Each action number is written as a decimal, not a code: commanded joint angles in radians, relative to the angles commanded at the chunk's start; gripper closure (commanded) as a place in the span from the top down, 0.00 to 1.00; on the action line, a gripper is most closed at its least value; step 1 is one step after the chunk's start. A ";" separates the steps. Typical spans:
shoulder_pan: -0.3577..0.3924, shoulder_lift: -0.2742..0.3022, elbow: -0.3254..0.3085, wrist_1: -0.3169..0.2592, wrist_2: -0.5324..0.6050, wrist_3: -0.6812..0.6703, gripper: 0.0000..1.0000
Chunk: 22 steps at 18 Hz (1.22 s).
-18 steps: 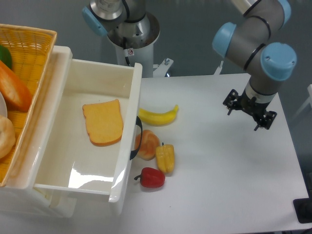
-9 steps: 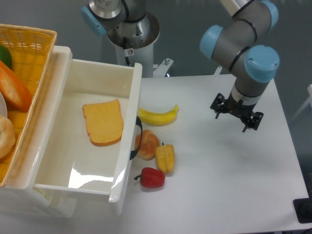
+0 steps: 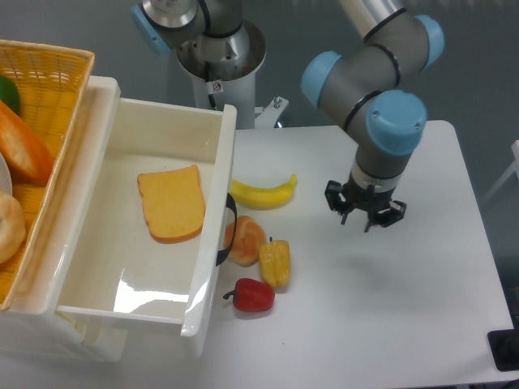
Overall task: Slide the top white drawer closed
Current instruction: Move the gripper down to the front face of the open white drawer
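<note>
One hand [image 3: 364, 212] hangs empty over the bench [image 3: 389, 308], fingers slightly parted. To its left in the view, past the scattered fruit, the top white drawer [image 3: 212, 203] stands pulled out, front panel facing the hand, so closing means pushing leftward.
</note>
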 joint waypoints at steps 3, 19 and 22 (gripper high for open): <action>-0.029 -0.002 -0.005 -0.006 -0.040 -0.077 0.00; -0.045 0.052 0.041 -0.281 -0.543 -0.163 0.00; -0.060 0.058 0.041 -0.310 -0.546 -0.163 0.00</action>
